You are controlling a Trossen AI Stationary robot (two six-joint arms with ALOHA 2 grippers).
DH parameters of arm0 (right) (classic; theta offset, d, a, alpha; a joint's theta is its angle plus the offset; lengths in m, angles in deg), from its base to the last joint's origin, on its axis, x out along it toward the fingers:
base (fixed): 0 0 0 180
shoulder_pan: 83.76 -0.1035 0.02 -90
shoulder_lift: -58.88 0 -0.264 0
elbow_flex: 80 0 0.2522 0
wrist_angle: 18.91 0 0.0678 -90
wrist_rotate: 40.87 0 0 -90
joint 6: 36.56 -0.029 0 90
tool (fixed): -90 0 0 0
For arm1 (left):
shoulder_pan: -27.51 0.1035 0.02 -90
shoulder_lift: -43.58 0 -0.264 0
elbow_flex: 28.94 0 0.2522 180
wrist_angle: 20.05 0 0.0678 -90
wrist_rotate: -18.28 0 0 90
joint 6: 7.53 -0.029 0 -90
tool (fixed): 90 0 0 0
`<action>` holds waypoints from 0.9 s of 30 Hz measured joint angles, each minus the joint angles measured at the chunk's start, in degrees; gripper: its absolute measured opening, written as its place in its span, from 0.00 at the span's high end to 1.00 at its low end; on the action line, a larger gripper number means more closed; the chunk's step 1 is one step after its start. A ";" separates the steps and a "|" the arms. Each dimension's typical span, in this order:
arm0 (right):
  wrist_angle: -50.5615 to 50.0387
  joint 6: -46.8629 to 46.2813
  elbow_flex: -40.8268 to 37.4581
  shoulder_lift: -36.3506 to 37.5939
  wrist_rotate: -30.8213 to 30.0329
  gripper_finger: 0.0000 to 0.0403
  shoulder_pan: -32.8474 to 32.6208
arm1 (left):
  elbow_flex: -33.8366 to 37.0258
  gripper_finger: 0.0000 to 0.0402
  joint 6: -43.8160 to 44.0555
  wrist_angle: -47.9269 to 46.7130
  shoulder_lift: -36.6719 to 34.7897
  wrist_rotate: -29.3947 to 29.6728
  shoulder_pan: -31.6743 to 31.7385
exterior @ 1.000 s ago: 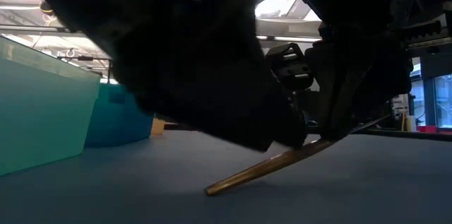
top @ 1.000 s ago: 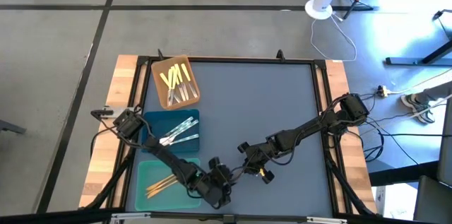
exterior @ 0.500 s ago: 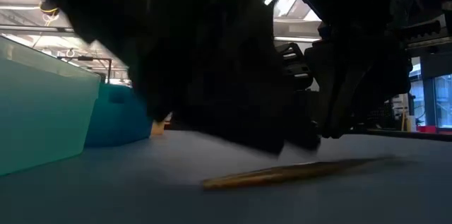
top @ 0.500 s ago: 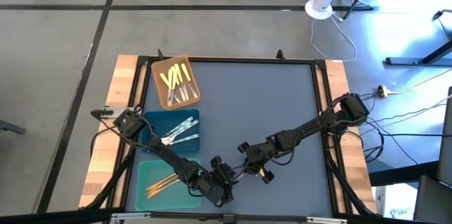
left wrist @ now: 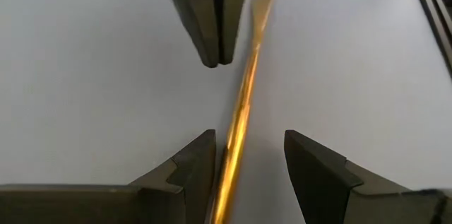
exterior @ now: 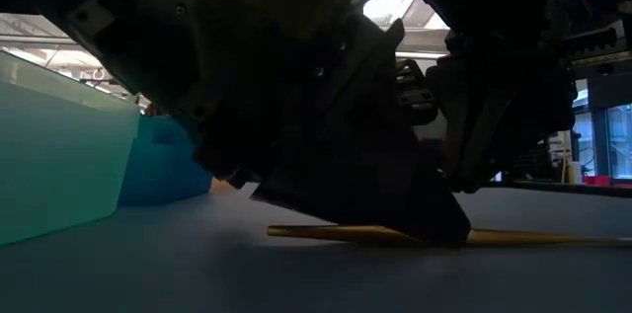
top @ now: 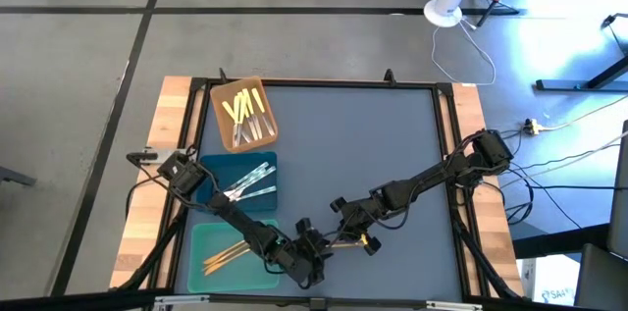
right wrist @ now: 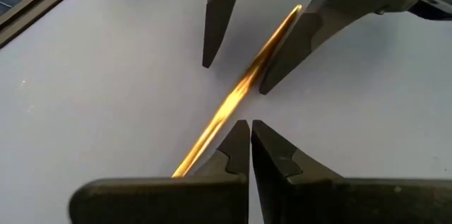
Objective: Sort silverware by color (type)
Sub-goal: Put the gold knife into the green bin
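Observation:
A gold utensil (left wrist: pixel 244 104) lies flat on the grey table near its front edge, also visible in the low view (exterior: pixel 316 233). My left gripper (left wrist: pixel 248 136) is open and lowered to the table, one finger on each side of the utensil's handle. My right gripper (right wrist: pixel 248 121) is shut and hangs just above the table beside the utensil's far part, apart from it. The other silverware lies sorted: yellow-handled pieces in the brown tray (top: pixel 265 134), silver pieces in the blue tray (top: pixel 211 166), gold pieces in the teal tray (top: pixel 201 237). My left gripper straddles the utensil's handle (left wrist: pixel 234 143), coming down at a slant, with its fingers lying along the handle. One finger (left wrist: pixel 192 162) stands right against it, and I cannot tell whether it touches. The utensil rests flat on the table.
The three trays stand in a column along the table's left side. The teal tray's wall (exterior: pixel 59 155) rises close to the left gripper. The grey mat's middle and far right hold no objects. A raised black frame (top: pixel 446 134) borders the mat.
The gold utensil stood tilted, its high end at my right gripper's fingertips and its low end on the table. It has dropped and now lies flat. My left gripper has sunk toward the table, and its open fingers now reach down around the handle.

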 joint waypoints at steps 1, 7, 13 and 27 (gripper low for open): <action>0.00 0.00 0.00 0.00 -0.01 0.99 -0.01 | 0.00 0.59 -1.08 -0.04 0.00 -0.27 0.02; 0.00 0.00 0.00 0.00 0.00 0.99 -0.02 | 0.00 0.59 -6.84 -0.74 0.00 -0.61 0.08; -4.72 0.00 1.59 2.93 -0.04 0.99 -0.04 | -0.09 0.61 -5.42 -2.09 -0.07 -2.19 0.78; -20.81 1.46 2.27 24.15 -9.38 0.99 -0.09 | -0.04 0.81 -5.34 -3.98 -0.07 -1.85 0.91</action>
